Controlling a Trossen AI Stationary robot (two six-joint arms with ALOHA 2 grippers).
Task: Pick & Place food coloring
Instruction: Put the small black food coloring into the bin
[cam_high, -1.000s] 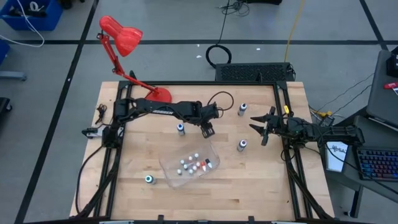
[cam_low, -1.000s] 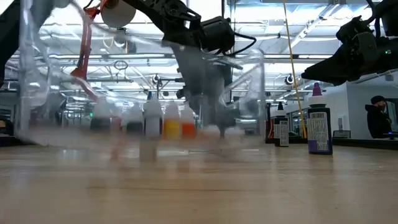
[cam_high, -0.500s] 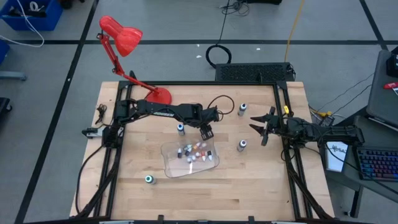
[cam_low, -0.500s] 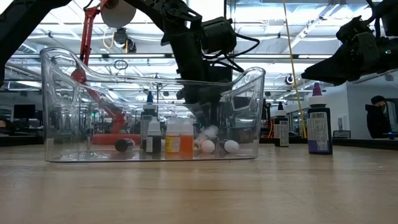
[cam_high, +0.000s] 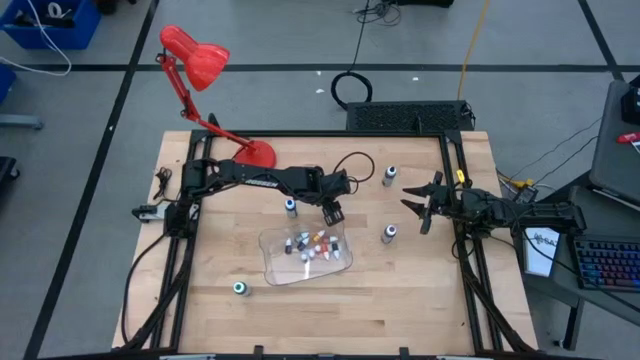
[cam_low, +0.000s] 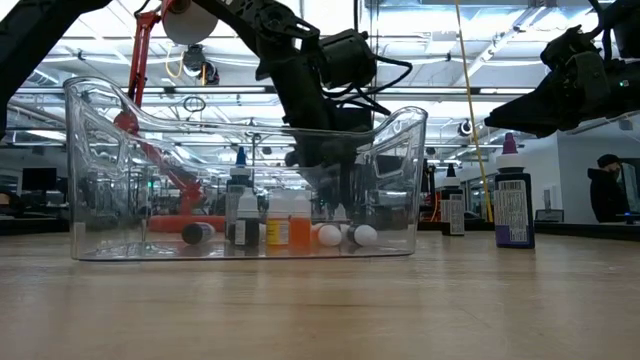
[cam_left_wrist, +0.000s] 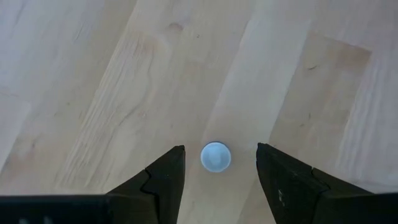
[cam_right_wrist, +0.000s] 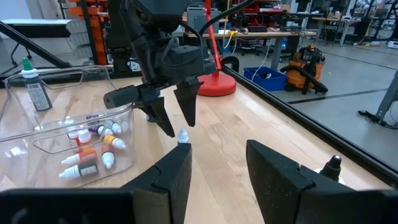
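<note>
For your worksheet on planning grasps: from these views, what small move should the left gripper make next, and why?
Probably lower straight down and close. The left gripper is open, its fingers on either side of a white-capped bottle standing on the table beside the clear tray, not yet gripped.

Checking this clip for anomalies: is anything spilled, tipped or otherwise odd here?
Mostly tidy. In the clear tray, several food coloring bottles lie jumbled on their sides while others stand. Four more bottles stand scattered on the table. Nothing looks spilled. The left end effector straddles one upright white-capped bottle.

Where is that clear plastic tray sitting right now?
High view: the clear tray sits mid-table, just below the left end effector, with small dropper bottles inside.
</note>
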